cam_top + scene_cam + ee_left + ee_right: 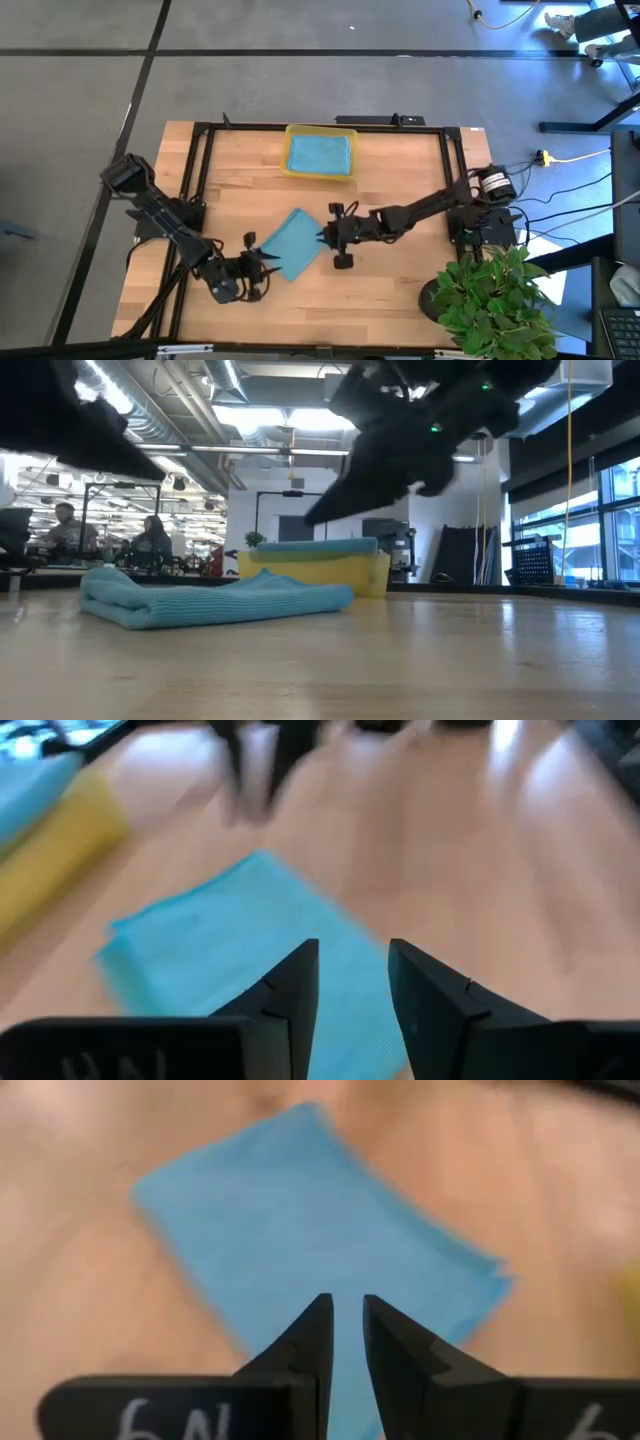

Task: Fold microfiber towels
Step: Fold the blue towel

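Two grippers flank a folded teal towel (293,244) lying mid-table: left gripper (256,262) and right gripper (328,236), fingers slightly apart, holding nothing, seemingly poised for another fold.

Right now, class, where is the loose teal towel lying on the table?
In the high view the teal towel lies folded mid-table, between the left hand and right hand, nearer the front than the yellow tray.

Right claw (343,1345) base: white marks, maybe "6N", cut off, no other legible txt
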`<action>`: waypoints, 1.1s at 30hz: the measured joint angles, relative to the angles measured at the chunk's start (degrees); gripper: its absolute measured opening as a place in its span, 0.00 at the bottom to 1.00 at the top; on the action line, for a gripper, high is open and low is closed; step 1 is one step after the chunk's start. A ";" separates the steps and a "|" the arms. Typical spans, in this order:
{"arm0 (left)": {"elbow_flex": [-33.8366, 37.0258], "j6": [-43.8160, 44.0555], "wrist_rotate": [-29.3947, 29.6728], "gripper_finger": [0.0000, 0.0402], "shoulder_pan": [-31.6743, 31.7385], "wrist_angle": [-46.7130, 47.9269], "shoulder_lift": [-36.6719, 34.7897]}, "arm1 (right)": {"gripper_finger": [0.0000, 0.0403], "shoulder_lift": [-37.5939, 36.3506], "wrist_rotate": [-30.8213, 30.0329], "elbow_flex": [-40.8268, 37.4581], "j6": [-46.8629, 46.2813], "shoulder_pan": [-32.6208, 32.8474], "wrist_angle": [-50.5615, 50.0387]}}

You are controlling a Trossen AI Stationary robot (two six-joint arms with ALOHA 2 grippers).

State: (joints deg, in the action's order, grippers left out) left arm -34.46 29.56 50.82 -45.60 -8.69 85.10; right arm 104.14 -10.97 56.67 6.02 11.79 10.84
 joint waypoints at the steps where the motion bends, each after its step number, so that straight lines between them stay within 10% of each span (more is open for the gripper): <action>1: 0.04 1.39 0.49 0.28 0.00 2.86 -0.23 | 0.15 0.02 0.84 -0.25 -0.23 0.82 -0.50; 13: 0.11 33.99 -7.05 0.19 7.55 39.49 -0.37 | 0.15 5.44 4.04 -3.97 -9.00 4.12 -0.91; 17: 0.11 33.11 -12.89 0.03 10.14 39.63 -0.37 | 0.15 5.38 0.16 -4.21 -10.33 2.29 -0.79; 33: 0.09 26.40 -23.92 0.02 11.64 22.56 2.09 | 0.15 5.79 -0.55 -4.22 -9.42 -7.85 -0.06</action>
State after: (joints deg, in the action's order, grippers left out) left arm -34.36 55.96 26.90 -33.96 13.87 87.19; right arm 109.93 -11.53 52.45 -3.40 3.94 10.79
